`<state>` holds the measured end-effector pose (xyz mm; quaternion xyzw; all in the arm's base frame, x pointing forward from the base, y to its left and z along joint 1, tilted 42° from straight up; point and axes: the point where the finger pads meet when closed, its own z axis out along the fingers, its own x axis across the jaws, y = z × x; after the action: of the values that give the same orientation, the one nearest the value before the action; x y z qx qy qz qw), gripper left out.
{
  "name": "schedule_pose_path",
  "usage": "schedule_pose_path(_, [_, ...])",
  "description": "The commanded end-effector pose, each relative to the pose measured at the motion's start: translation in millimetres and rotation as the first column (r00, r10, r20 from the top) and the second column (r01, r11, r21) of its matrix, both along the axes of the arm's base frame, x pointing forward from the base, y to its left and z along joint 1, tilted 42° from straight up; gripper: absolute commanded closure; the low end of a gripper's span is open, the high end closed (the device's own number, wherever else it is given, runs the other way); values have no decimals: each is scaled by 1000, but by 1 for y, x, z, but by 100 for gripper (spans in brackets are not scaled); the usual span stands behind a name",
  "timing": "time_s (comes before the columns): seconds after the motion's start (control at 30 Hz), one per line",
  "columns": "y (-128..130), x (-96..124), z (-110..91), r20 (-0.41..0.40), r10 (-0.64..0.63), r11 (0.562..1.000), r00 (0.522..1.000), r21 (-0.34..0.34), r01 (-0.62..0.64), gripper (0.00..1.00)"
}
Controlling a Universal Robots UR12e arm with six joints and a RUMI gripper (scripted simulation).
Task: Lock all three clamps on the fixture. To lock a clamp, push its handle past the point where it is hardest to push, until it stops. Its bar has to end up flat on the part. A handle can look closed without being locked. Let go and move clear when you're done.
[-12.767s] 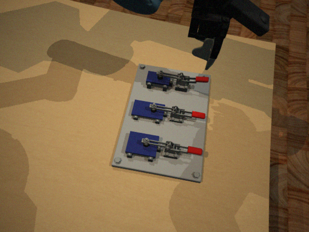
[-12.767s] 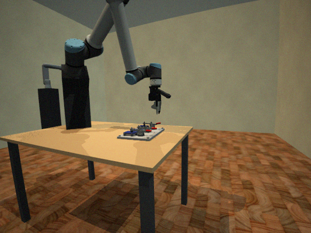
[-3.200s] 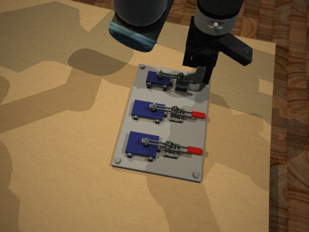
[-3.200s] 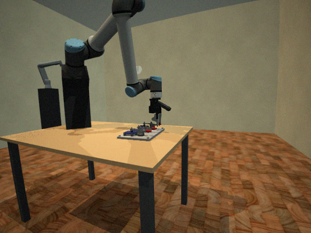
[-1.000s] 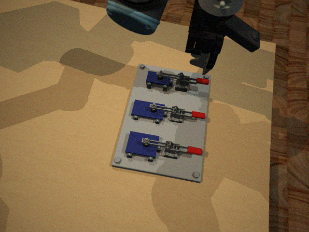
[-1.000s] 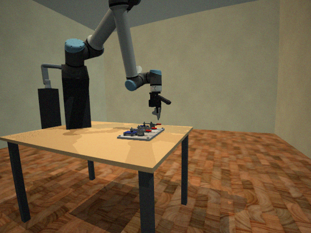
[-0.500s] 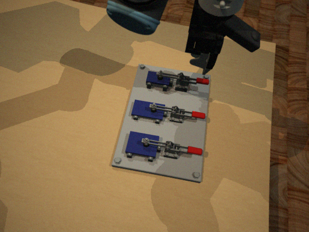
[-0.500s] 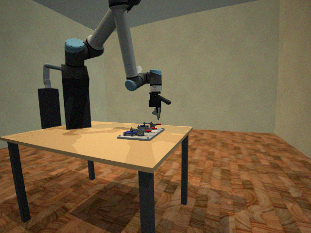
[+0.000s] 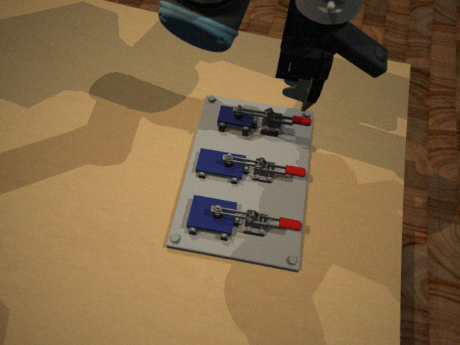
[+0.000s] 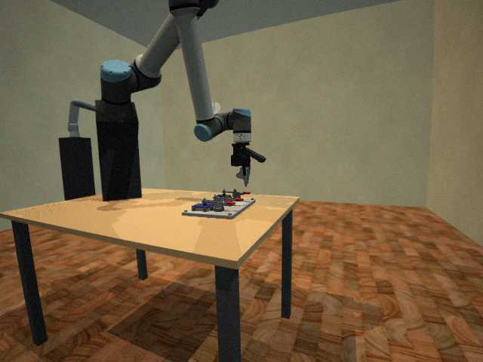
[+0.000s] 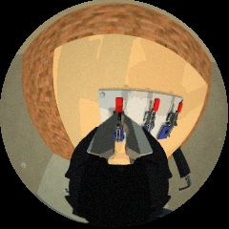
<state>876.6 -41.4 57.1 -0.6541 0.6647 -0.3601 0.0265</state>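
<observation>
A grey fixture plate [image 9: 245,178] lies on the wooden table and carries three toggle clamps. Each clamp has a red handle and a bar reaching over a blue part. The far clamp's handle [image 9: 301,120], the middle handle [image 9: 295,170] and the near handle [image 9: 290,223] all lie low, pointing right. My gripper [image 9: 310,97] is shut and empty. It hangs in the air above the far handle, clear of it, as the exterior view shows [image 10: 245,177]. In the wrist view my shut fingers point down at the far handle [image 11: 119,103].
The plate sits near the table's right edge [image 9: 405,185], with wooden floor beyond. The arm's base column [image 10: 117,148] stands at the far left of the table.
</observation>
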Motion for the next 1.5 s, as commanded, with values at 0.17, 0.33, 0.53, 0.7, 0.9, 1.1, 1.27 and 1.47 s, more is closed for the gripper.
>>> schedule_pose_path(0.17, [0,0,1,1,0,1000,1000,0,0,100])
schedule_pose_path(0.33, [0,0,1,1,0,1000,1000,0,0,100])
schedule_pose_path(0.53, [1,1,2,1,0,1000,1000,0,0,100])
schedule_pose_path(0.7, [1,2,2,1,0,1000,1000,0,0,100])
schedule_pose_path(0.9, [1,5,4,1,0,1000,1000,0,0,100])
schedule_pose_path(1.1, [1,6,4,1,0,1000,1000,0,0,100])
schedule_pose_path(1.27, [1,6,5,1,0,1000,1000,0,0,100])
schedule_pose_path(1.47, [1,6,4,1,0,1000,1000,0,0,100])
